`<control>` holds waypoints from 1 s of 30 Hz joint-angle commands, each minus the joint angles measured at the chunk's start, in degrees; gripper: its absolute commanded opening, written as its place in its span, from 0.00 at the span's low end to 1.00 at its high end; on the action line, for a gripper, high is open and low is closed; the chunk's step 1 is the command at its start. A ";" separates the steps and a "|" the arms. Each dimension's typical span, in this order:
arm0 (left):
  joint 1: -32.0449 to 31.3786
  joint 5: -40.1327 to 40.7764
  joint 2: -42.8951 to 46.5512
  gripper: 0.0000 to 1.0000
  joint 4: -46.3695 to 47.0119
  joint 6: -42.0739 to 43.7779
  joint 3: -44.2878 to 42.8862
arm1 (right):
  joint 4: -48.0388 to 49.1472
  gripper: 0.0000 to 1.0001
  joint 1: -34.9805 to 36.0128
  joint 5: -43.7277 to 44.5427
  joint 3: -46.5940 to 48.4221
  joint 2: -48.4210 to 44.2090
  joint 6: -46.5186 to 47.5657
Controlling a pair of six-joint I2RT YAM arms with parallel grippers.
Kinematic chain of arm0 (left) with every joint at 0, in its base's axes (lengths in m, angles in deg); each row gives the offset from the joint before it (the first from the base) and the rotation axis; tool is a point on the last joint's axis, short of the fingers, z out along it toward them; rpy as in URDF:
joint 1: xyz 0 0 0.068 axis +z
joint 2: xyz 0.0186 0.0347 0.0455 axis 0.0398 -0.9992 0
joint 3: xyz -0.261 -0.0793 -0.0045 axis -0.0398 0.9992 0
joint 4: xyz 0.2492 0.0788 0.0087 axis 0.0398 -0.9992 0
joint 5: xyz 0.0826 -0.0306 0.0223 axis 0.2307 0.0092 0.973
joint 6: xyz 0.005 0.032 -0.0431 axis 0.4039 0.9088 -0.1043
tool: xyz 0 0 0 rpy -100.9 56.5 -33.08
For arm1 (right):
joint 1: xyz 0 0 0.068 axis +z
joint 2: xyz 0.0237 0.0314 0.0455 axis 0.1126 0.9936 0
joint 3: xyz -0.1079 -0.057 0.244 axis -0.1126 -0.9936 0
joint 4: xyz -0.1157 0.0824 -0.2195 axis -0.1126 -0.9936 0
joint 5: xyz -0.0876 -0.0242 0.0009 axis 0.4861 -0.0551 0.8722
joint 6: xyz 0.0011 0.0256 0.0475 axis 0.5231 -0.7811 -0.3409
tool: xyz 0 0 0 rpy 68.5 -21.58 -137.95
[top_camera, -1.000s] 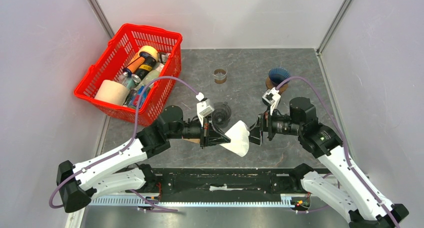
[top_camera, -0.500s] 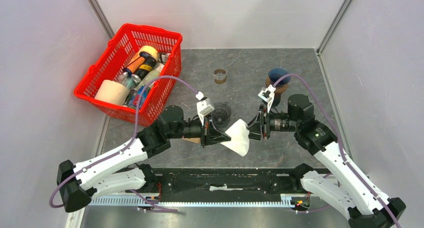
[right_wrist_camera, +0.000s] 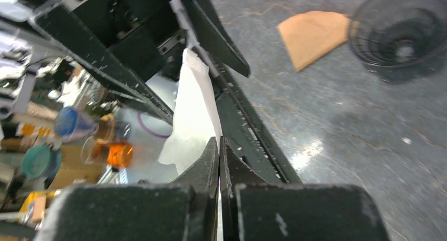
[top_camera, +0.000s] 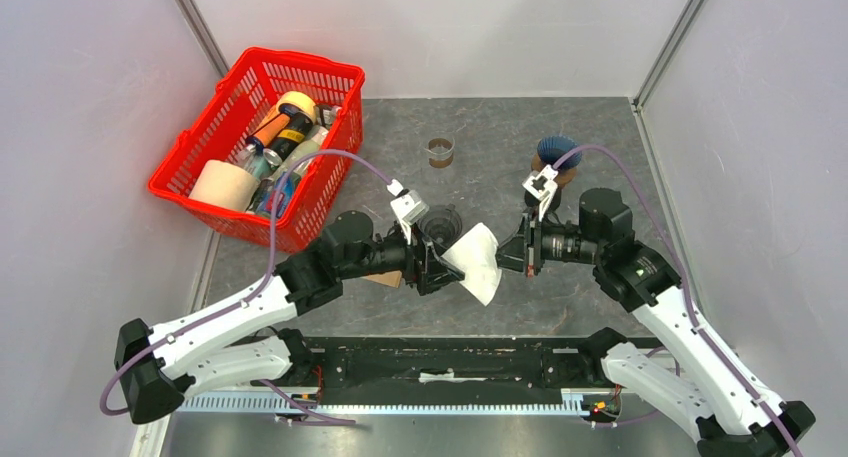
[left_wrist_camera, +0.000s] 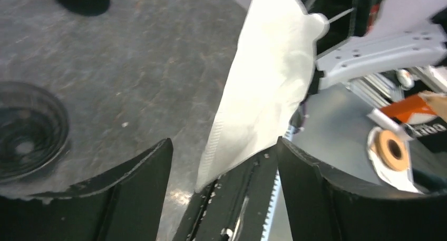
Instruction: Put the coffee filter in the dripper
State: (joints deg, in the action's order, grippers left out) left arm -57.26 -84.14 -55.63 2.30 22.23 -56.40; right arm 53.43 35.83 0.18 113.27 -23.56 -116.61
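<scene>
**Coffee filter held between two hands above the desk**

The right hand [top_camera: 506, 257] is closed, its fingers pressed together on one edge of the white coffee filter [top_camera: 478, 264]. The left hand [top_camera: 447, 267] stands open. Its fingers are apart on either side of the filter's other edge, and the left wrist view shows gaps between them and the paper. The filter hangs in the air over the grey desk [top_camera: 480, 137], just on the near side of the black dripper [top_camera: 438, 223], which stands upright. A brown filter [right_wrist_camera: 312, 34] lies flat near the dripper. A filled red basket [top_camera: 340, 137] sits at the far left, and pale walls enclose the desk. An orange label [left_wrist_camera: 416, 106] carries lettering — too blurred to read.
</scene>
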 commanded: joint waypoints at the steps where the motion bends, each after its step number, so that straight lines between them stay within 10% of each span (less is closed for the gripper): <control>1: 0.05 13.53 -0.47 0.84 -7.72 -0.51 -3.99 | -11.13 0.00 -0.16 14.79 7.08 1.82 3.17; 7: 0.05 29.50 -4.40 0.87 -18.37 -3.69 -10.56 | -25.29 0.00 -0.10 40.97 13.53 7.41 1.42; 12: -0.25 19.48 -11.12 0.88 -12.33 -6.05 -14.82 | -29.52 0.00 0.00 49.49 16.45 12.87 -3.03; 30: -10.57 33.96 -31.89 0.84 -6.92 -8.45 -28.71 | -32.07 0.00 4.43 56.80 19.36 16.48 -17.13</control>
State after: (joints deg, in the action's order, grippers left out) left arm -67.75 -55.44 -86.58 -8.35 16.05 -82.71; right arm 21.52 39.20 55.22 130.19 -7.49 -130.64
